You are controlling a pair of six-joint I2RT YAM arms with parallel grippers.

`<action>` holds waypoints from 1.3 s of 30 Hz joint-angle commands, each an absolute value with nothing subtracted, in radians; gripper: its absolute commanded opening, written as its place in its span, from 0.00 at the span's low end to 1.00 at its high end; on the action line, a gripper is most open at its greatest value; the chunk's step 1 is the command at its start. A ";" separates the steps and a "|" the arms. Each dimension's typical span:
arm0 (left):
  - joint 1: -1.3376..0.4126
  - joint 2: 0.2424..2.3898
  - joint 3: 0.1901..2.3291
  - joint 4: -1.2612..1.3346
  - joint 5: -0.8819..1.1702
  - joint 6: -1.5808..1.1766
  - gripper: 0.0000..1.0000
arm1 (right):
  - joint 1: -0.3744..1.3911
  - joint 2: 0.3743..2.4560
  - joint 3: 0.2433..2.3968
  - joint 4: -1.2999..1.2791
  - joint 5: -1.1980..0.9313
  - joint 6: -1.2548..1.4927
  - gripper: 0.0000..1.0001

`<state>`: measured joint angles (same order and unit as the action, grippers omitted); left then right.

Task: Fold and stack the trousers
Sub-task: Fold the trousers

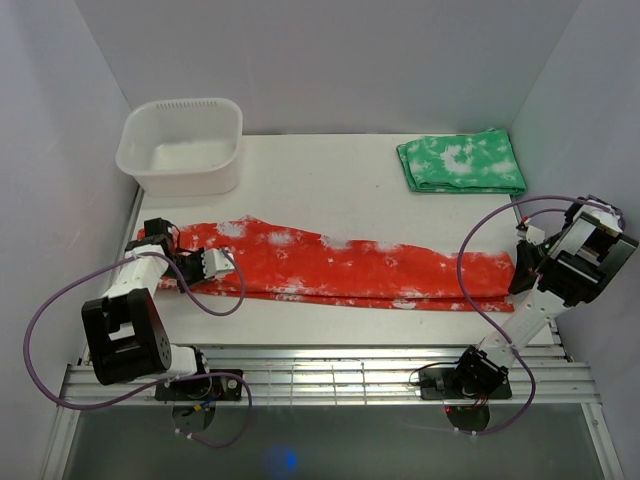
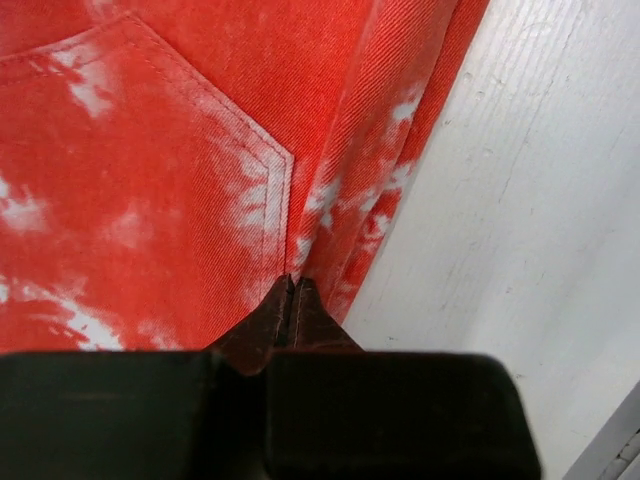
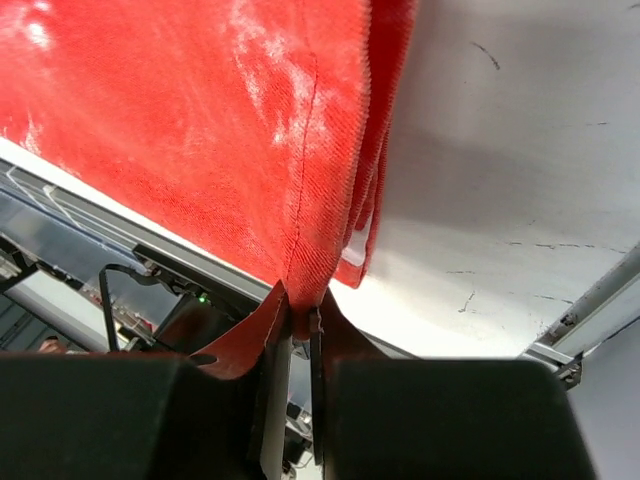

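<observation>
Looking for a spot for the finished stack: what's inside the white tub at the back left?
Nothing shows inside the white tub, only its bare floor. The strip of floor just behind its near wall is hidden from the top view.

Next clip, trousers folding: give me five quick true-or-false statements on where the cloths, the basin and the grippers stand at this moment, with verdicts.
1. The trousers lie stretched lengthwise across the table. True.
2. The left gripper hangs open above them. False: it is shut on their edge, beside a pocket seam.
3. The right gripper is shut on the trousers. True.
4. The green cloth lies on the trousers. False: it lies folded, apart from them, at the far right.
5. The white basin holds no cloth. True.
</observation>
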<state>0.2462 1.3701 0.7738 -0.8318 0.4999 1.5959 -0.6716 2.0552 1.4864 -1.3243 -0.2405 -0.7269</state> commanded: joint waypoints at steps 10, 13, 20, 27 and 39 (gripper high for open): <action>0.279 1.275 0.901 -0.957 0.525 1.617 0.00 | -0.698 1.921 1.503 -1.299 -0.219 -0.816 0.08; 0.284 1.293 0.870 -0.940 0.500 1.629 0.00 | -0.712 1.936 1.441 -1.269 -0.198 -0.808 0.08; 0.311 1.371 0.781 -0.861 0.427 1.641 0.00 | -0.747 2.003 1.345 -1.120 -0.109 -0.784 0.19; 0.310 1.407 0.772 -0.850 0.405 1.582 0.31 | -0.746 1.996 1.448 -1.198 -0.178 -0.796 0.61; 0.311 1.219 0.998 -0.993 0.796 1.330 0.74 | -0.623 1.936 1.658 -1.214 -0.439 -0.761 0.58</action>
